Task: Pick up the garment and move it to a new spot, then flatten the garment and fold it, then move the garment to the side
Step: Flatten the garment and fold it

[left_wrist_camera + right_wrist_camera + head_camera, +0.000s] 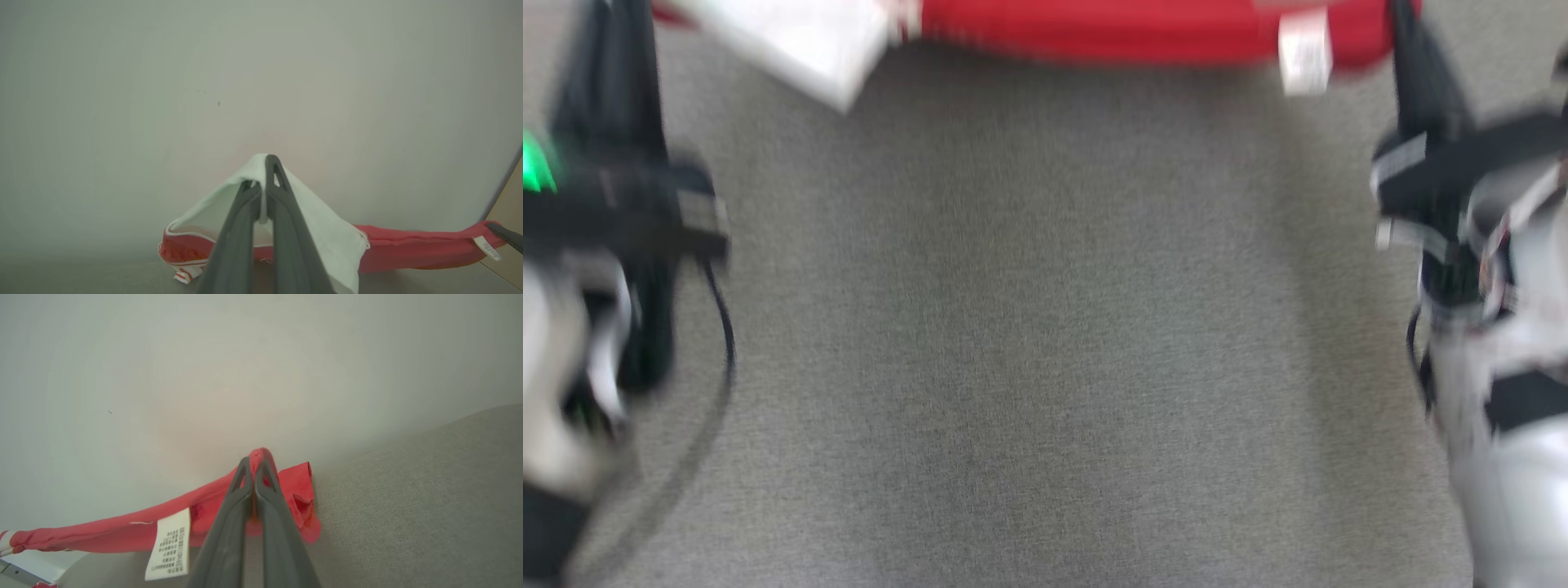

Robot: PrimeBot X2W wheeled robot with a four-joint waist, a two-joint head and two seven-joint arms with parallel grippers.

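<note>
A: Step?
B: Carrying to new spot. L gripper (265,163) pinches garment (408,249) at its white part, R gripper (255,457) pinches the red edge; it's stretched over grey surface (1045,327), far side.
A: Next?
B: Prob lower evenly, keep taut.

Clad in pale silver-grey shells along left forearm (551,343) and right forearm (1503,490). Fitted with black wrist housings (629,216), grey-banded. Marked by a green indicator light (535,167) at left. Wired by a thin black cable (727,343). Tipped with long dark-grey tapering fingers (286,237), slotted near each tip.
</note>
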